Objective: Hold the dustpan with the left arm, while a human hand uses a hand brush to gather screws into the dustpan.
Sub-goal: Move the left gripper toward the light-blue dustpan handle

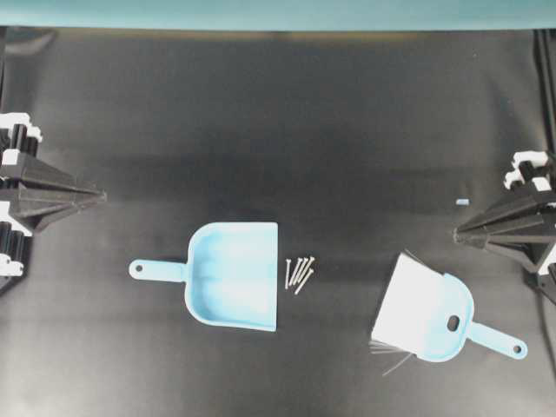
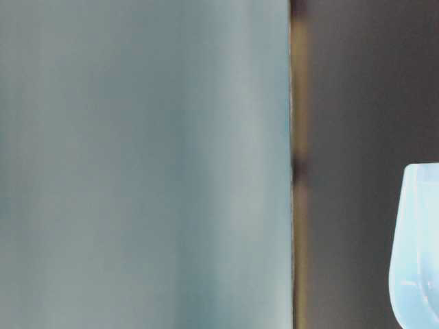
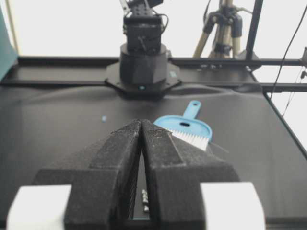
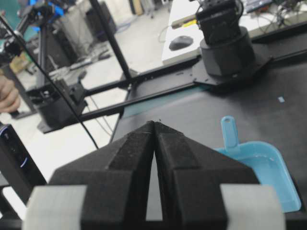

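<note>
Lying flat on the black table: dustpan, handle toward the left gripper, mouth facing a small cluster of screws just beside its edge. Hand brush well apart toward the right gripper, bristles pointing at the screws. Both grippers pressed together, holding nothing, parked at the table's sides

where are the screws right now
In the overhead view the screws lie bunched on the black table, just right of the dustpan's open mouth, left of the hand brush.
</note>
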{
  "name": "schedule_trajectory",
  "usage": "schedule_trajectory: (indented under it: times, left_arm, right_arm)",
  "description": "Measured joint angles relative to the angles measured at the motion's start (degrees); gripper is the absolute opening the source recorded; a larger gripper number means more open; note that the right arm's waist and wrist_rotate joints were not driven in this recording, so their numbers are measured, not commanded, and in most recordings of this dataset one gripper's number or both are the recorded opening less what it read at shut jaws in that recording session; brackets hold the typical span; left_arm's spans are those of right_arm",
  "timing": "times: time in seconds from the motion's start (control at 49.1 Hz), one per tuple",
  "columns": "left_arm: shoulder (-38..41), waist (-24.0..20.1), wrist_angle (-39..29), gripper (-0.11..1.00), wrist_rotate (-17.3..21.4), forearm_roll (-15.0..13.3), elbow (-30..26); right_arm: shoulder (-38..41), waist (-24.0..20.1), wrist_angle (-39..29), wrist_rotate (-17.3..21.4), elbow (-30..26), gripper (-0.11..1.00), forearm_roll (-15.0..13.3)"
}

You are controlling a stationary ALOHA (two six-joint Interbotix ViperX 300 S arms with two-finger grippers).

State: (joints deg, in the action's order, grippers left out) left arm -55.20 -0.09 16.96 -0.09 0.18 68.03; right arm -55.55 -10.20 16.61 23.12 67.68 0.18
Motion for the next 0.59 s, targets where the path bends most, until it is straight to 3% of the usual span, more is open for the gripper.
schedule_trajectory:
  times: [0.122,0.346,0.529,0.591]
  left_arm:
    - [3.3,1.8,-4.2,0.0,-1.3,1.7,0.0]
    - [13.4,2.2,-8.3,0.0,-5.2,2.1,-0.7]
    - [21.4,2.2,-12.9,0.01,-5.4,2.1,-3.3]
    - [24.0,2.2,-14.4,0.09,-5.4,2.1,-4.0]
  right_arm:
    - [0.0,0.0,-1.4,0.0,1.6,0.0,-0.4]
    - [-1.6,0.0,-17.2,0.0,6.3,0.0,0.4]
    - [-4.3,0.0,-18.7,0.0,7.4,0.0,0.9]
    - [-5.4,0.0,-18.8,0.0,8.0,0.0,0.9]
